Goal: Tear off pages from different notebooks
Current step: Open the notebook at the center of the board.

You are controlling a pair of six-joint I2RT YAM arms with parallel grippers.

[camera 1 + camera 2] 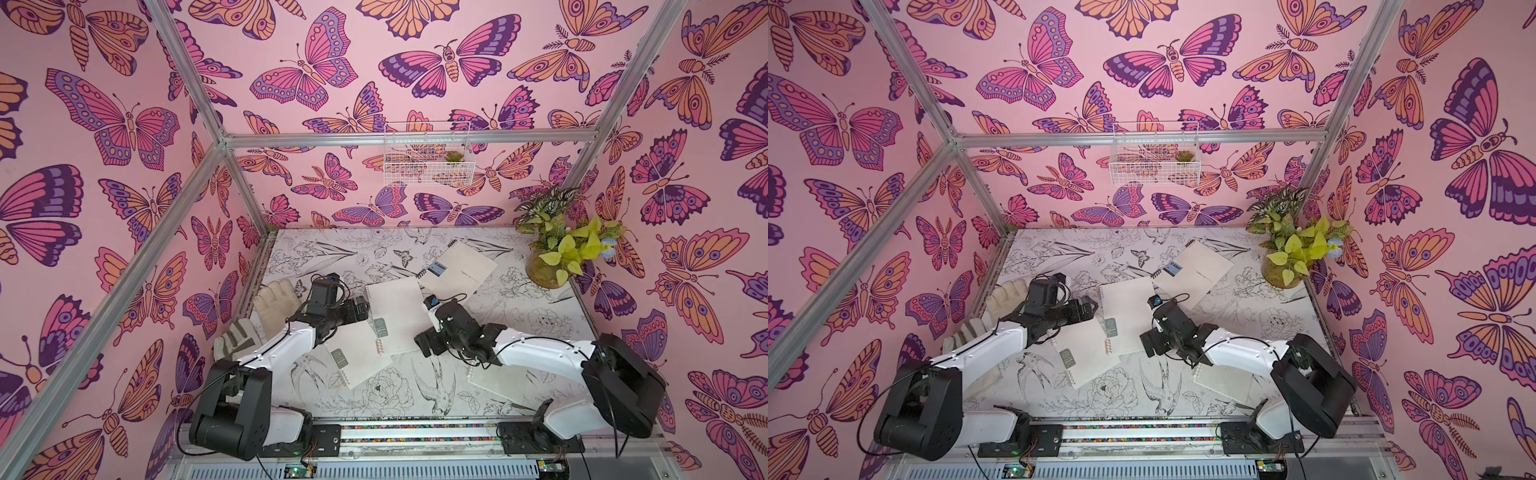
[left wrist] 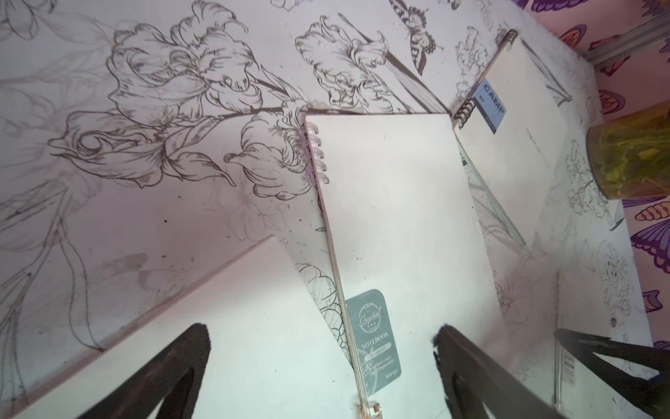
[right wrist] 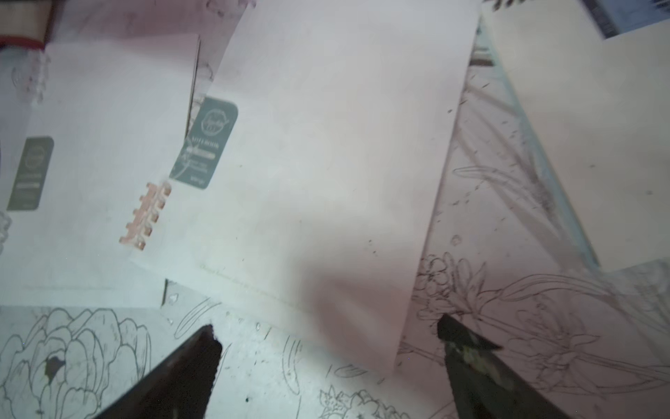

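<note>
Notebooks (image 1: 397, 316) lie overlapping on table (image 1: 540, 307). Left fingers (image 2: 174, 370) spread wide over two covers, holding nothing. Right fingers (image 3: 181, 377) likewise released, empty.

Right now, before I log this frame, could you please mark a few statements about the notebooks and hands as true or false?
1. The left hand and right hand are both open and empty. True.
2. The CAMP notebook lies nearest the robot's base. False: it lies farthest back, near the potted plant.
3. A glove lies on the left arm's side. True.
4. The wire basket stands on the table. False: it hangs on the back wall.
</note>
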